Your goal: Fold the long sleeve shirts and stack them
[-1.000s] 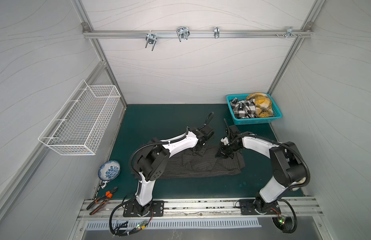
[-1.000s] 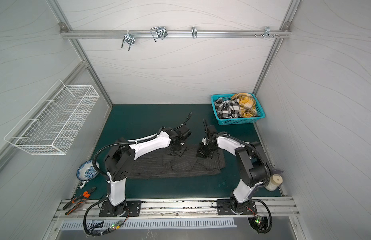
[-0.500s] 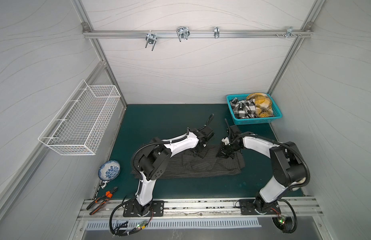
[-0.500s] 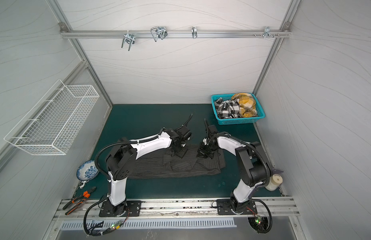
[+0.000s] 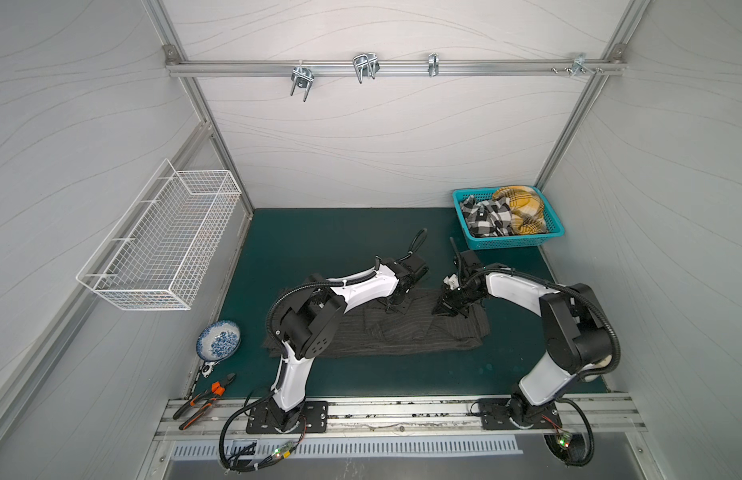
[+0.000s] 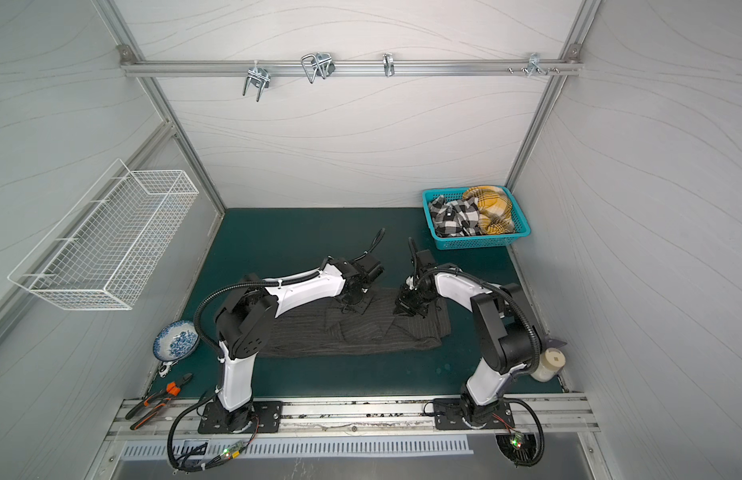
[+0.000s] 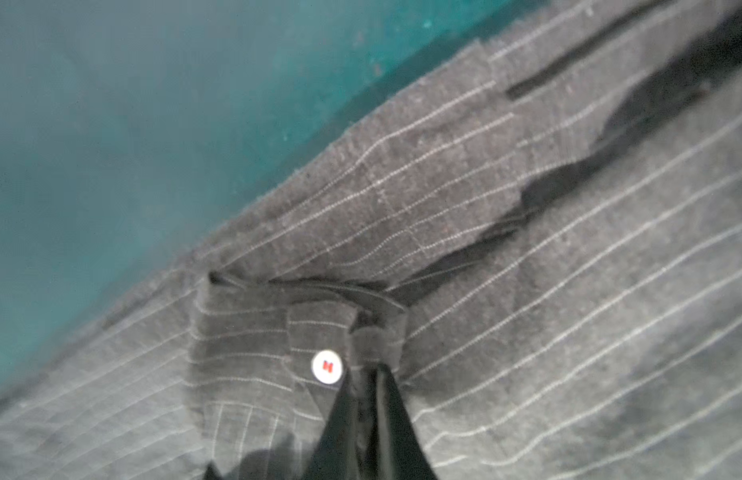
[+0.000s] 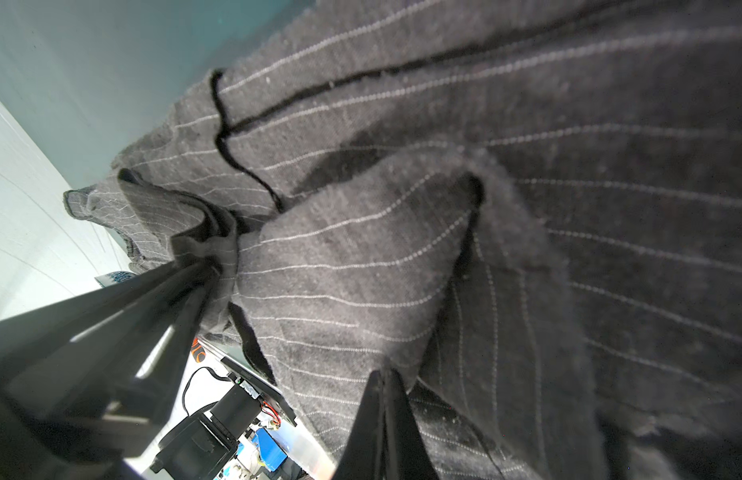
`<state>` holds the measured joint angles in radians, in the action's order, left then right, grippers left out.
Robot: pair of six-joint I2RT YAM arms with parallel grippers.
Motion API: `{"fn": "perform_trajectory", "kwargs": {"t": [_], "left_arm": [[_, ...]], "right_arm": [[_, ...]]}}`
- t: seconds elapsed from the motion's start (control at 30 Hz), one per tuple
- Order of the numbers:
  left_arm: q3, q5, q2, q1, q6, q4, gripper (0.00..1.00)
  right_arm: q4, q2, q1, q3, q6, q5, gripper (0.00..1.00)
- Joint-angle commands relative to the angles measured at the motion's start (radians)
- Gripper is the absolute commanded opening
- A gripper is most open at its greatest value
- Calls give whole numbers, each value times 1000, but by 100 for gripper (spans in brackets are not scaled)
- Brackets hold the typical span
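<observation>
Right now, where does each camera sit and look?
Both top views: overhead at the front, looking down on the table, left arm, right arm, pinstriped shirt.
Left wrist: on the left arm, facing the left gripper, shut on the shirt.
Right wrist: on the right arm, facing the right gripper, shut on the shirt.
Shared: all show that shirt.

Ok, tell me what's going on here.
The robot is working on the pinstripe shirt spread on the mat. The left end effector is shut on cloth beside a button; the right end effector is shut on a raised fold. The black-and-white shirt and yellow shirt lie crumpled in the basket.
</observation>
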<state>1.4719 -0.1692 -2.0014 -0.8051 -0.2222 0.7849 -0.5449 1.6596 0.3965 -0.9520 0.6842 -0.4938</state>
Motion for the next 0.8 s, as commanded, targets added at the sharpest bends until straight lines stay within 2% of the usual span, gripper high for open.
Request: {"fn": "perform_trajectory", "kwargs": {"t": [0.0,0.1,0.17,0.2,0.33,0.4,0.5,0.57,0.77], "left_arm": [[22,-51,44,4,-34,-2,0],[41,-93,129,5,-76,17,0],[47,-138,229,10,-124,27,0],[47,-155,276,16,-153,32,0],[11,-170,486,85,-298,48,0],[-40,-112,585,143,-358,16,0],[-135,27,713,232,-445,-60,0],[-203,74,787,264,-485,-128,0],[-348,225,821,317,-531,-251,0]], "right_arm": [[-36,-37,-11,-11,-7,9,6],[-39,-78,-17,-24,-17,17,7],[-54,-118,-24,-43,-27,34,11],[-63,-135,-29,-53,-30,43,16],[-109,-172,-48,-96,-54,79,46],[-124,-172,-61,-106,-62,85,52],[-131,-164,-90,-104,-69,75,54],[-131,-166,-111,-94,-71,69,55],[-127,-133,-141,-77,-93,52,58]]}}
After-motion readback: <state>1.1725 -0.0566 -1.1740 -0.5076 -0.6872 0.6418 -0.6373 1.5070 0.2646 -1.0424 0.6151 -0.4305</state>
